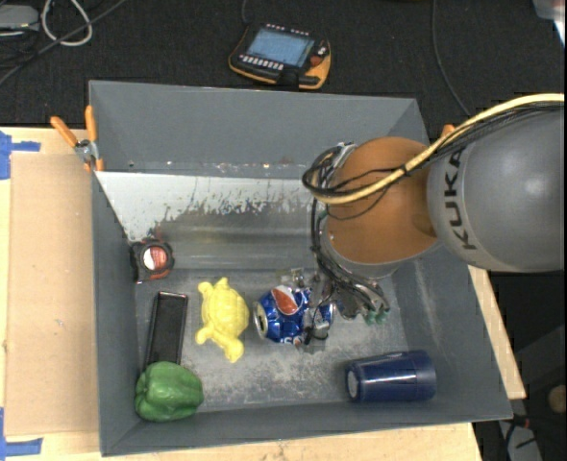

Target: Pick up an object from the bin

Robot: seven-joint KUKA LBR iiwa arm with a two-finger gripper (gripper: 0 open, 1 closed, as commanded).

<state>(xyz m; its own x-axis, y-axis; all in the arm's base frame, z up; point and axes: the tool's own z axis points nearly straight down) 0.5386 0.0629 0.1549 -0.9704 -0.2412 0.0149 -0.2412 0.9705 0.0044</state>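
The gripper [318,327], its closure impossible to tell, sits against the crushed blue can [282,317] at the centre of the bin [255,128], likely to grasp it.

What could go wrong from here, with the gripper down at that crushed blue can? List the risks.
1. The gripper is at the right end of the crushed blue can, not over its middle. A grip there may let the dented can swing or slip out on the lift.
2. The yellow toy lies just left of the can. A sideways nudge could push the can against it and shift both.
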